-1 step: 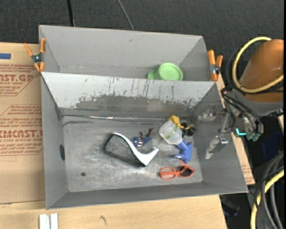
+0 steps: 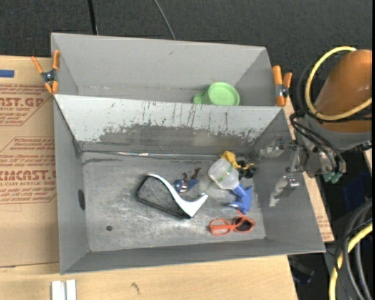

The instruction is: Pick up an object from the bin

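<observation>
My jaws hung over the sloping side wall of the bin (image 2: pixel 69 186); whether they stood wide or narrow I could not tell. Nearest them lay a yellow-and-black piece, then a blue plastic piece (image 2: pixel 240 197), with an orange-red looped piece (image 2: pixel 231 225) like toy spectacles close beside it and a clear cup (image 2: pixel 224 174) just beyond. I judged it best to centre over the blue piece and come down clear of its neighbours. I could read no writing on these things.

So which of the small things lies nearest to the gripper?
The yellow-and-black piece, just beside the gripper; the red piece and the green lid lie farther off.
</observation>
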Action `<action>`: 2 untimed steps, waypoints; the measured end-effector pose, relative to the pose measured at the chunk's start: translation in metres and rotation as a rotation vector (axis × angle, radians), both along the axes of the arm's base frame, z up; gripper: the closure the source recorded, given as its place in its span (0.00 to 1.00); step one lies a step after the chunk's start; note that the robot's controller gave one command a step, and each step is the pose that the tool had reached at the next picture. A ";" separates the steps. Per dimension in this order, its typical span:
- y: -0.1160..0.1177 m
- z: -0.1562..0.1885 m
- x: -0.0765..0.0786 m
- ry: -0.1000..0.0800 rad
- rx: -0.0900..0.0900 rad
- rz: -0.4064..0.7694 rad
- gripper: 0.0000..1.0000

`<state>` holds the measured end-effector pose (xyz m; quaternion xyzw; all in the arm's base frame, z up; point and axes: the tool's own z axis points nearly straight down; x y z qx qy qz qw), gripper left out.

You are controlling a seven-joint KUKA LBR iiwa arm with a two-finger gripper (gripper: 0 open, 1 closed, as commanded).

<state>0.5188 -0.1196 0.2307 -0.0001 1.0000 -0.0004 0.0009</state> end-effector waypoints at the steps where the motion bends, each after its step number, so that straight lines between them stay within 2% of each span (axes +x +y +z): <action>1: 0.000 0.000 0.000 -0.001 0.000 0.001 0.00; 2: -0.005 -0.037 -0.021 -0.003 -0.001 0.023 0.00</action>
